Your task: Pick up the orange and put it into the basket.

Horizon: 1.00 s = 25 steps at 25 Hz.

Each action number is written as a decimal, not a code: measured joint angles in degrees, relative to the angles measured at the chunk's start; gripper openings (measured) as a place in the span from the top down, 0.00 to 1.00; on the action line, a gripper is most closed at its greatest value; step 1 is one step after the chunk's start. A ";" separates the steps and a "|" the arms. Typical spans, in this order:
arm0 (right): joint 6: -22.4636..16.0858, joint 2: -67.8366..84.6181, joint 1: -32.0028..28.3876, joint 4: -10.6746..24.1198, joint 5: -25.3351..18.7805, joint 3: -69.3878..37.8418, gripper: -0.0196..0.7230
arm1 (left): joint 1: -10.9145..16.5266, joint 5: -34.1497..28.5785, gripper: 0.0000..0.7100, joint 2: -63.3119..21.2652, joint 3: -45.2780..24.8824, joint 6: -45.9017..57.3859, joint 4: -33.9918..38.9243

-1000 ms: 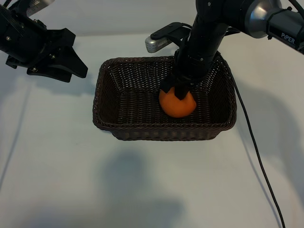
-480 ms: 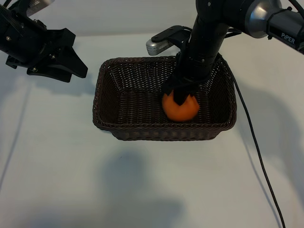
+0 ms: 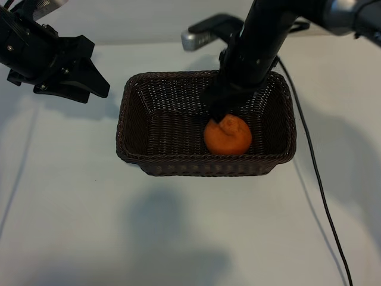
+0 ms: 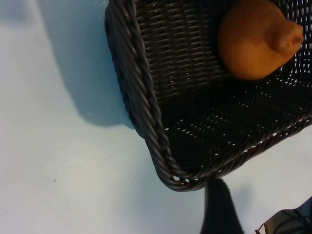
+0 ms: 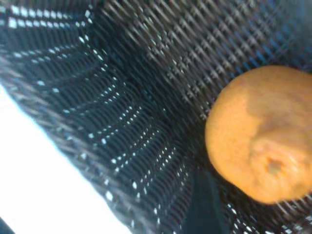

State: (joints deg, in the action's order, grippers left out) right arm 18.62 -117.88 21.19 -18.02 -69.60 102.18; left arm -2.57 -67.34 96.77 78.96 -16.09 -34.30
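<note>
The big white table (image 3: 71, 226) fills most of the outside view. On it sits the brown basket (image 3: 149, 164), right under the right pincer (image 3: 221, 110). The black right arm (image 3: 262, 42) reaches down from the top and ends just above the basket floor. A thin black cable (image 3: 318, 185) runs across the table just to the right of the basket.

The left arm (image 3: 47, 56) is parked well off to the side of the basket, up in the corner. Its left pincer (image 3: 98, 86) holds nothing, and its fingers stand apart.

The orange (image 3: 227, 135) lies inside the basket, just below the right pincer, near the front wall. The right pincer has let go of it. Its dark fingers sit right above the fruit, and the outside view cannot show if they touch it.

The left wrist view shows something the outside view does not: the braided rim at one basket corner (image 4: 161, 161) up close, and the knobby bump on the orange (image 4: 256, 41).

The right wrist view looks straight down into the basket. It shows the orange (image 5: 261, 146) resting on the woven floor (image 5: 146, 87), with one dark finger (image 5: 202, 207) beside it.
</note>
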 joint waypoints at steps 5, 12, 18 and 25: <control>0.00 5.13 -0.13 0.54 -0.07 0.11 0.30 | 0.00 0.00 0.34 0.00 0.00 0.00 0.00; -0.12 10.45 -3.85 -0.24 -0.27 0.11 0.32 | 0.00 0.00 0.34 0.00 0.00 0.00 0.00; 0.94 15.22 -7.88 -1.22 -0.26 -3.57 0.37 | 0.00 0.00 0.34 0.00 0.00 0.00 0.00; 3.85 19.24 -14.81 -2.79 -0.26 -9.13 0.40 | 0.00 0.00 0.34 0.00 0.00 0.00 0.00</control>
State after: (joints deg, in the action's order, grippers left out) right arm 22.47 -98.64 6.38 -20.81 -69.86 93.05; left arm -2.57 -67.34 96.77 78.96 -16.09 -34.30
